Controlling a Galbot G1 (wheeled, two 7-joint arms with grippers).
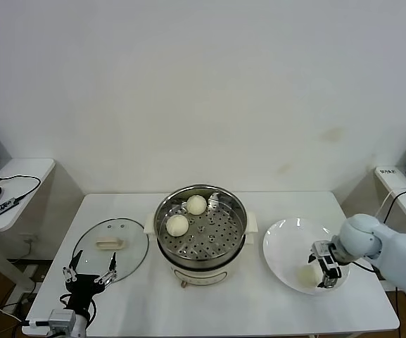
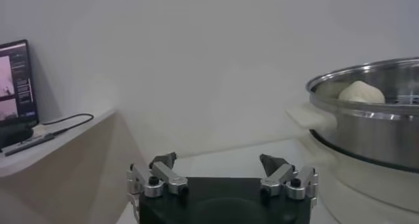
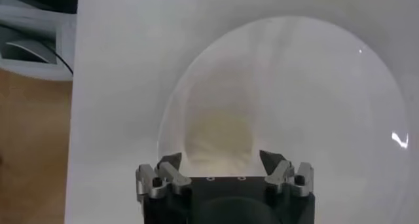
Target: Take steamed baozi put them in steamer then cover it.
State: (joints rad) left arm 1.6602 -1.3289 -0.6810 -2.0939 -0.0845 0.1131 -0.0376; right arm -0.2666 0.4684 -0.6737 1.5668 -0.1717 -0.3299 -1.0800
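A third baozi [image 1: 307, 274] is straddled, not yet gripped, by the right pincer [image 1: 327, 273] on the plate [image 1: 283, 239]; closing, then carrying to the steamer [image 1: 200, 218] at nine o'clock, is needed. The left pincer [image 1: 89, 279] is parked, released.

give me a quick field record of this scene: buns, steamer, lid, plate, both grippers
buns in steamer: two baozi on the perforated tray
bun on plate: one, between the right gripper's fingers
steamer: table centre, uncovered
lid: flat on the table, on the robot's left of the steamer
plate: on the robot's right of the steamer
right gripper: down over the plate, jaws around the bun, grip not settled
left gripper: open, idle near the lid
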